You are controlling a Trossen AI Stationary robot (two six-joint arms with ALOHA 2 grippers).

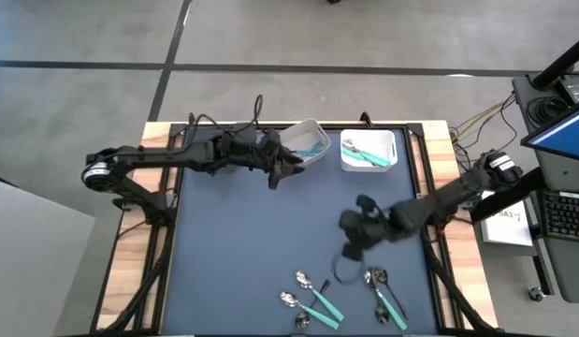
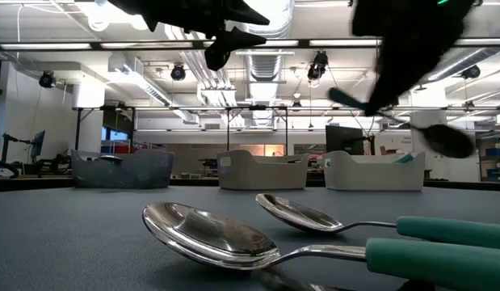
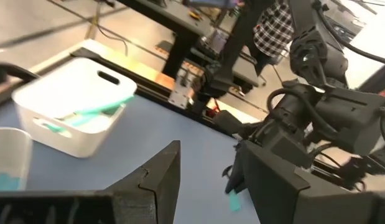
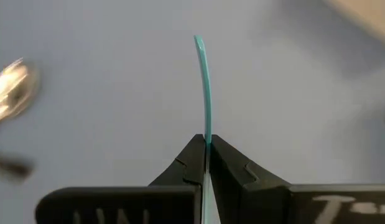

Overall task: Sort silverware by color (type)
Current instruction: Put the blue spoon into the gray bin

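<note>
My right gripper (image 1: 351, 247) hangs over the mat's middle right, shut on a teal-handled utensil (image 4: 208, 93), which shows dark in the low view (image 2: 443, 139). Several teal-handled spoons (image 1: 315, 298) lie flat on the mat near the table's near edge; two fill the foreground of the low view (image 2: 233, 238). My left gripper (image 1: 289, 167) is open and holds nothing. It hovers just on the near side of the left white bin (image 1: 305, 140), which holds teal pieces. The right white bin (image 1: 369, 150) holds teal-handled utensils. My right gripper pinches the utensil's thin teal handle (image 4: 206, 140) between its two fingers. The handle shows edge-on and sticks out well past the fingertips. In the low view the utensil slants downward, lifted clear of the mat, its head end (image 2: 450, 141) lowest.
A dark grey bin (image 2: 120, 170) stands at the far left of the mat, in line with the two white bins along the far edge. The mat's centre and left half are bare. A laptop and cables (image 1: 560, 103) sit off the table's right side.
</note>
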